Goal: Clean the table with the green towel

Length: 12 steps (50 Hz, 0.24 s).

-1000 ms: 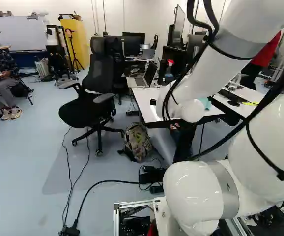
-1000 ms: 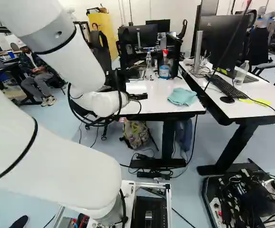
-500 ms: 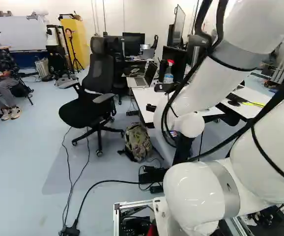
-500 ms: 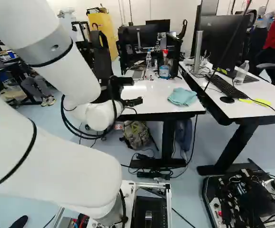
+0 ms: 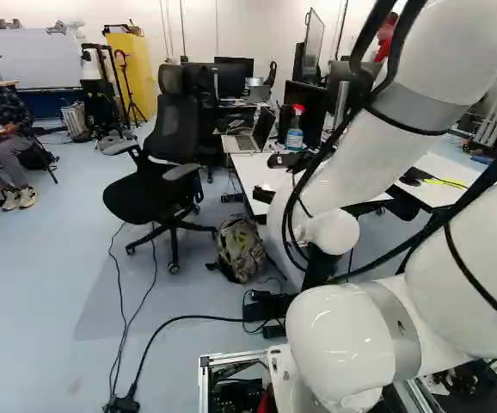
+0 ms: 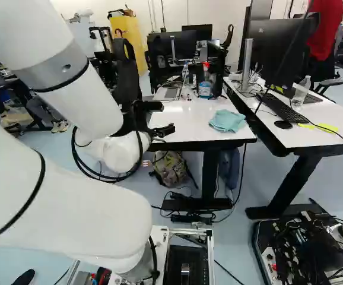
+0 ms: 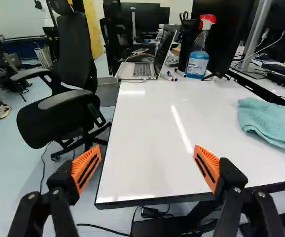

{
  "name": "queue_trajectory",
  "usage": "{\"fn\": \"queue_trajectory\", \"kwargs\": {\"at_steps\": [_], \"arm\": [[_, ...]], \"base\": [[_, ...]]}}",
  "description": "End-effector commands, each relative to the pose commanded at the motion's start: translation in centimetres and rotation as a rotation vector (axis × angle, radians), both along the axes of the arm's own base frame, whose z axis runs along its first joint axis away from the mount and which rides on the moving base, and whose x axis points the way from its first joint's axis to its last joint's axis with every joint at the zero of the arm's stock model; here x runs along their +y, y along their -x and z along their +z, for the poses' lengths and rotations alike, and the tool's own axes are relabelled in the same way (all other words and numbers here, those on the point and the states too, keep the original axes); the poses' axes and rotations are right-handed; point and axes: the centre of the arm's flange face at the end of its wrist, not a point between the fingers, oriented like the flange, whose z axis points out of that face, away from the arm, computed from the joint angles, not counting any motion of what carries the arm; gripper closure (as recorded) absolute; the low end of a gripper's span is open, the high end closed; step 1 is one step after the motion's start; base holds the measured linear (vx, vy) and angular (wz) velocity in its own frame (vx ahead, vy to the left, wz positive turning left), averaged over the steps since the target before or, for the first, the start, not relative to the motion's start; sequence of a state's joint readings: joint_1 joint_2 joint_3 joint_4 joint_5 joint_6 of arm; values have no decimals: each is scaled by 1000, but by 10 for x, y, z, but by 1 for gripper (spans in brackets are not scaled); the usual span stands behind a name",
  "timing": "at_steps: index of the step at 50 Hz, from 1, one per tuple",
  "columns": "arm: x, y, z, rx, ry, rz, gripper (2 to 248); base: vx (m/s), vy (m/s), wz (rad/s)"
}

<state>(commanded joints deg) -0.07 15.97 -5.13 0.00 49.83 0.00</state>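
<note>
While its two fingers stand spread with nothing between them, the gripper [image 6: 169, 130] hangs at the near left corner of the desk [image 6: 189, 127] in the right base view. Each finger carries an orange pad [image 7: 86, 169], and in the wrist view the white desktop stretches out ahead of them. The green towel [image 7: 273, 123], pale and turning to teal, lies loosely bunched on that desktop, to the right of the gripper in the right base view and apart from both fingers. Farther ahead, at the desk's far end, an open laptop [image 7: 141, 70] sits with a few markers [image 7: 168, 76] just beside it, then a spray bottle [image 7: 197, 61] of blue liquid with a red head. A black office chair [image 7: 58, 116] stands alongside the desk, and a camouflage backpack [image 5: 241, 249] rests on the floor nearby. Across from it, a second desk [image 6: 337, 122] bears a keyboard [image 6: 287, 111], a mouse [image 6: 283, 124], a clear bottle [image 6: 301, 94] and a large dark monitor [image 6: 278, 53].
</note>
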Motion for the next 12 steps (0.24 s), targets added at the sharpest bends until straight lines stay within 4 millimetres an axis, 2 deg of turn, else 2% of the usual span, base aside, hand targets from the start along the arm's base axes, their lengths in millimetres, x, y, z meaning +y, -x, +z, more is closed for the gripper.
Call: {"fn": "queue_trajectory", "kwargs": {"at_steps": [12], "arm": [[0, 1, 0, -1, 0, 1, 3]], "base": [[0, 0, 0]]}}
